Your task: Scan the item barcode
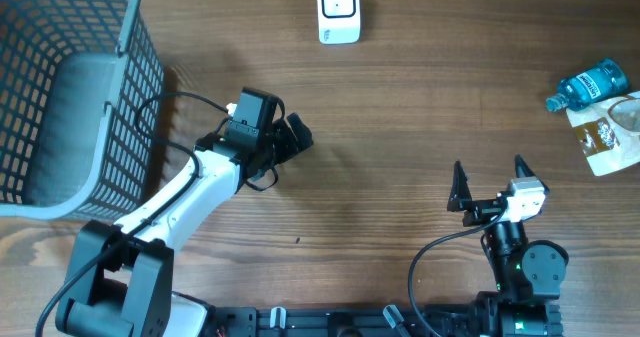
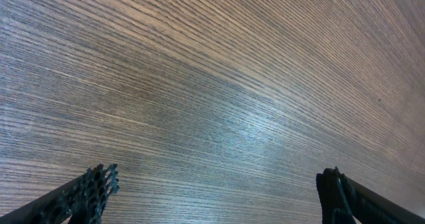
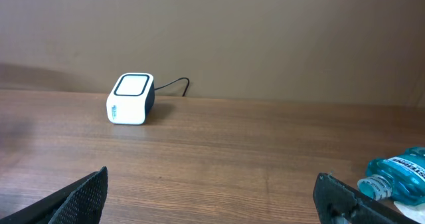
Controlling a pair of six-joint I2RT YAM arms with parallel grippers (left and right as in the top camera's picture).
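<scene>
Working outward from the brown wood-grain table (image 1: 400, 107), we find nothing lifted, so the whole task lies ahead. The grey plastic lattice basket (image 1: 140, 67) fills the left side. The left arm lies just beside it, and we judge that a wide swing there could knock its wall.

The left gripper (image 2: 216, 187) has its fingers spread wide over bare wood and holds nothing. The right gripper (image 1: 489, 169) is likewise spread and empty, raised near the front edge.

The tan printed flat pouch (image 1: 612, 137) lies at the right edge. The blue clear plastic bottle (image 1: 590, 85) lies on its side against the pouch's upper end. We expect trouble here:
- A round bottle lying flat may roll away from closing fingers.
- The fingers may catch the pouch along with it.
- A grip over the label would hide the barcode, whose place we cannot tell.

The white rounded box scanner (image 1: 339, 9) sits mid-table at the far edge. Both items lie to the right of and beyond the right gripper, well apart from it, and much farther from the left gripper. The scanner lies beyond the right gripper and to its left.
</scene>
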